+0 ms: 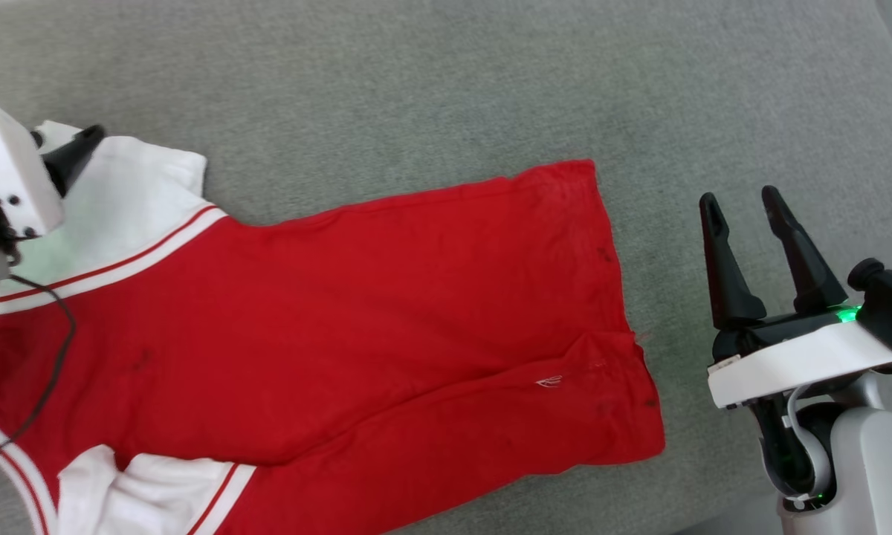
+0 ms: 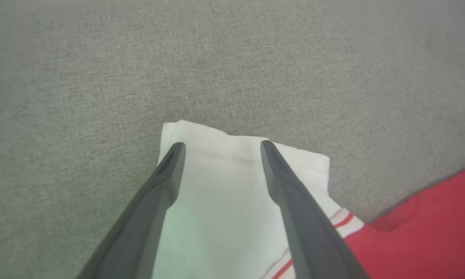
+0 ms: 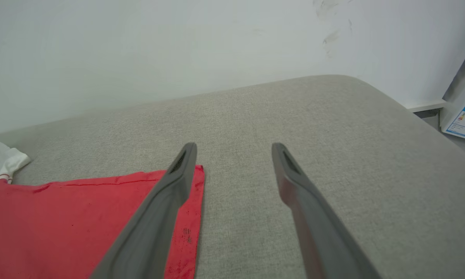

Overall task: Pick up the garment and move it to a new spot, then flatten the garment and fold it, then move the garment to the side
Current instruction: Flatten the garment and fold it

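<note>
Grey cushion holds the garment, a white wall behind it.

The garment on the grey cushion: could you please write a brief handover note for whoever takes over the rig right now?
Left gripper: open, fingers over the white sleeve, gripping nothing.
Right gripper: open, empty, beside the hem.
Garment: spread mostly flat on the grey cushion, sleeves toward the robot's left; a long ridge runs along the near side.
Done, it seems: laid out.
Left: smooth it, fold it, move it aside.
</note>
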Available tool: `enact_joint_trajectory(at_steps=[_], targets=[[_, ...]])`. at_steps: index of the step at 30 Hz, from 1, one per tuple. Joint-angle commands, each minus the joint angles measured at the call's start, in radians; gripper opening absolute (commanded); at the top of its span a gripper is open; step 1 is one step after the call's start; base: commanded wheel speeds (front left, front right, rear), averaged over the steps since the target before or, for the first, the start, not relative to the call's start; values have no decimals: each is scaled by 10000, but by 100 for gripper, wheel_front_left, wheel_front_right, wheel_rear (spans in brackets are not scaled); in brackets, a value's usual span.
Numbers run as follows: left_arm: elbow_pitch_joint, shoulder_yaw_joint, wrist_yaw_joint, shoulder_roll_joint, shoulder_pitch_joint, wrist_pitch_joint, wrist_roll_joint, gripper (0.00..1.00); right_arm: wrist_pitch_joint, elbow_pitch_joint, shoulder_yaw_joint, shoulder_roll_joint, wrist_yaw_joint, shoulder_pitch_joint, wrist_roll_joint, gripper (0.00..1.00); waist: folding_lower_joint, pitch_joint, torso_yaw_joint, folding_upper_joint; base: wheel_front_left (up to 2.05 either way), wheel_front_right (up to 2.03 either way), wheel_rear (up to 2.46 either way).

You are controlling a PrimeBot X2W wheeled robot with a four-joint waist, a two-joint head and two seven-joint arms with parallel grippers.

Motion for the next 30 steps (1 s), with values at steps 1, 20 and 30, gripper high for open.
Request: enact_joint_trajectory(at_steps=[1,20,30], targets=[[93,-102,86,119,-217,454,-51,100,-112,94,22,59,-3,-167,114,100,-2,220,-231,-1,0,0,0],[1088,-1037,-123,-87,-109,1895,-16,0,98,1196,573,-149,-1,-674,1421,100,-2,231,-465,-1,0,0,0],[862,-1088,-761,-854,-1080,361,561,0,3799,2713,651,-1149,-1,-2119,2315,100,-2,-326,751,-1,0,0,0]])
